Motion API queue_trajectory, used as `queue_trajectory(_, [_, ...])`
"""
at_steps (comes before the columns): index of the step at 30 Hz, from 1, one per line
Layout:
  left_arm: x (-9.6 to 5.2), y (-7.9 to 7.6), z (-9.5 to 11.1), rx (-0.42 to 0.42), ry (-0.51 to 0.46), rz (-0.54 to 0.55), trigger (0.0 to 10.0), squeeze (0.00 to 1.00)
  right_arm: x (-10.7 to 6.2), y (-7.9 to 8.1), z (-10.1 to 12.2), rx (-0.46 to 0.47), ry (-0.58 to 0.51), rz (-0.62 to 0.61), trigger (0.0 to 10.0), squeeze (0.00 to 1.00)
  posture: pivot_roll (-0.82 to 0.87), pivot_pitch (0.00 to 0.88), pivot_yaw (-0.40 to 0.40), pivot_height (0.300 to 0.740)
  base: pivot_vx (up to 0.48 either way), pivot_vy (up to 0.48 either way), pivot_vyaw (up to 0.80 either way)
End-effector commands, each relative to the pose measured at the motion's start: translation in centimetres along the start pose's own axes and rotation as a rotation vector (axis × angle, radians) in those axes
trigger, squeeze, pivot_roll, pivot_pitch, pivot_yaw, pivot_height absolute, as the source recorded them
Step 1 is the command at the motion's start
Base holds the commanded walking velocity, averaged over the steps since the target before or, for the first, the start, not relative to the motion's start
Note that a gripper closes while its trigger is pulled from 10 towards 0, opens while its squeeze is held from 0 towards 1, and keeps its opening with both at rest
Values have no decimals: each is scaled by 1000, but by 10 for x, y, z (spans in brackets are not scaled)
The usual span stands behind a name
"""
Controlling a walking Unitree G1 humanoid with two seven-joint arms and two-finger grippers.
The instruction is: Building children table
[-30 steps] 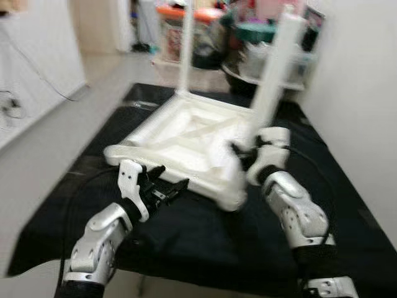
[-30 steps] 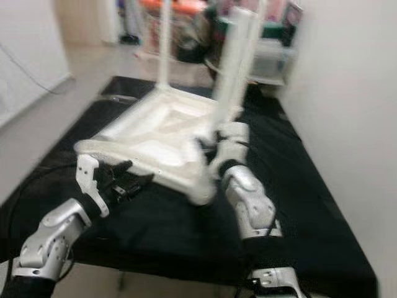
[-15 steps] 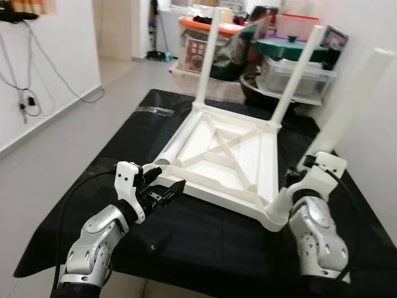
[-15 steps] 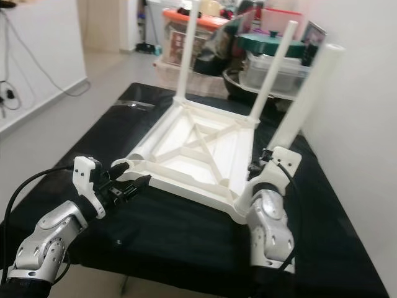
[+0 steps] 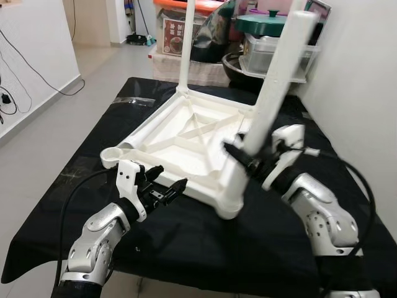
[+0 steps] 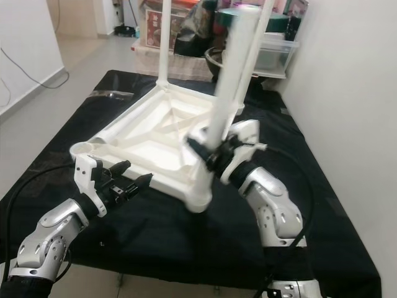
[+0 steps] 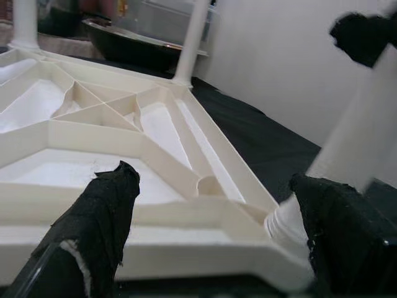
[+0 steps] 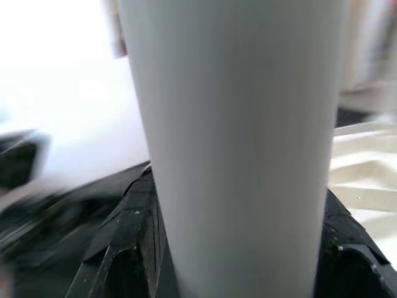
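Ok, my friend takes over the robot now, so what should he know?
Right gripper: shut on the white plastic table leg, standing in the near right corner socket.
Left gripper: open, by the near edge of the upside-down white plastic tabletop on the black cloth.
Done: two far legs stand upright.
Left: seat the held leg fully; near left socket is empty.

Storage boxes (image 5: 282, 43) crowd tabletop's (image 5: 186, 149) far edge.
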State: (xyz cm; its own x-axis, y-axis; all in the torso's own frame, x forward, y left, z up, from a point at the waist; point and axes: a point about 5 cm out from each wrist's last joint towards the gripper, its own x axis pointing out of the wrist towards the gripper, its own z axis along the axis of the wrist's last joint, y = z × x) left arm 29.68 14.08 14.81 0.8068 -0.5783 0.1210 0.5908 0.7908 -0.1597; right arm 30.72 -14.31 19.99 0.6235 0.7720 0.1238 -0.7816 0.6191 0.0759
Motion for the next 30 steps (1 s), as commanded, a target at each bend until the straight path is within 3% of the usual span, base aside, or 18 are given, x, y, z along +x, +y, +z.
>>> queue_trajectory(1, [-1, -1, -2, -14, 3, 6, 10000, 0, 4, 18, -18, 26, 79, 176, 6980, 0, 84, 0, -148, 740, 0, 0, 0])
queue_trajectory(3, [-1, -1, -2, -14, 3, 6, 10000, 0, 4, 18, -18, 26, 79, 176, 6980, 0, 84, 0, -148, 740, 0, 0, 0])
queue_trajectory(4, [-1, -1, -2, -14, 2, 9, 10000, 0, 5, 21, -24, 13, 105, 199, 4353, 0, 84, 0, -149, 740, 0, 0, 0])
queue_trajectory(5, [-1, -1, -2, -14, 1, 10, 10000, 0, 11, 15, -28, 3, 112, 123, 0, 0, 85, 0, -150, 740, 0, 0, 0])
queue_trajectory(6, [-1, -1, -2, -14, 1, 10, 10000, 0, 11, 15, -28, 3, 112, 123, 0, 0, 85, 0, -150, 740, 0, 0, 0])
queue_trajectory(7, [-1, -1, -2, -15, 0, 10, 10000, 0, 16, -2, -35, -32, 138, -78, 0, 0, 81, 0, -146, 740, 0, 0, 0])
queue_trajectory(8, [-1, -1, -2, -15, 0, 10, 10000, 0, 14, -29, -43, -20, 181, -389, 0, 0, 77, 0, -143, 740, 0, 0, 0])
queue_trajectory(17, [-1, -1, -2, -15, 0, 10, 10000, 0, 14, -29, -43, -20, 181, -389, 0, 0, 77, 0, -143, 740, 0, 0, 0])
queue_trajectory(18, [-1, -1, -2, -16, 0, 9, 10000, 0, 9, -45, -49, -8, 217, -596, 0, 0, 76, 0, -141, 740, 0, 0, 0])
queue_trajectory(19, [-1, -1, -1, -17, 0, 6, 10000, 0, -24, -59, -60, 12, 253, -984, 0, 0, 67, 0, -135, 740, 0, 0, 0])
queue_trajectory(20, [-2, 0, -1, -17, 0, 4, 10000, 0, -49, -58, -67, 29, 281, -1216, 1843, 0, 55, 0, -125, 740, 0, 0, 0])
queue_trajectory(21, [-2, 0, 0, -17, 0, 4, 10000, 0, -66, -55, -70, 33, 297, -1337, 1843, 0, 55, 0, -125, 740, 0, 0, 0])
queue_trajectory(22, [-2, 0, 0, -17, 0, 4, 10000, 0, -66, -55, -70, 33, 297, -1337, 1843, 0, 55, 0, -125, 740, 0, 0, 0])
queue_trajectory(23, [-2, 0, 0, -17, 1, 3, 10000, 0, -71, -49, -70, 39, 305, -1374, 10000, 0, 51, 0, -120, 740, 0, 0, 0])
queue_trajectory(26, [-1, 1, 0, -14, 4, 2, 10000, 0, -67, -43, -64, 31, 285, -1339, 10000, 0, 51, 0, -118, 740, 0, 0, 0])
queue_trajectory(30, [-1, 1, 0, -13, 7, 0, 10000, 0, -59, -49, -60, 50, 243, -1292, 10000, 0, 56, 0, -118, 740, 0, 0, 0])
